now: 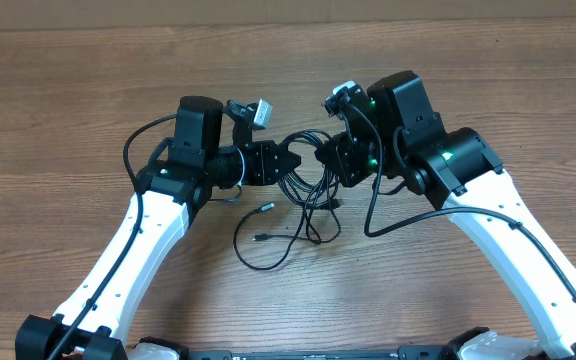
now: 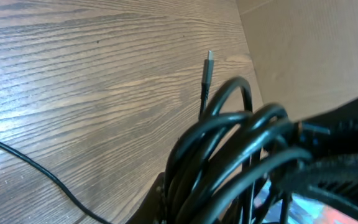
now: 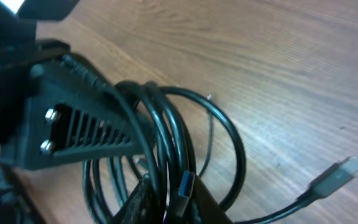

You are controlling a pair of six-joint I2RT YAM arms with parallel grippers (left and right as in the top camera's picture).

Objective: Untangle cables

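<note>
The thin black cables hang in a tangled bunch above the table's middle, with loops trailing toward the front. Two plug ends are at the front left of the tangle. My left gripper and right gripper meet at the top of the bunch, facing each other. In the left wrist view my left gripper is shut beside a thick bundle of cables, and a silver-tipped plug sticks up behind. In the right wrist view my right gripper is nearly shut on several strands and a blue-tipped plug.
The wooden table runs all round. The left gripper's slotted black finger fills the left of the right wrist view. A silver plug hangs above the table at that view's right. Thicker arm wiring hangs by the right arm.
</note>
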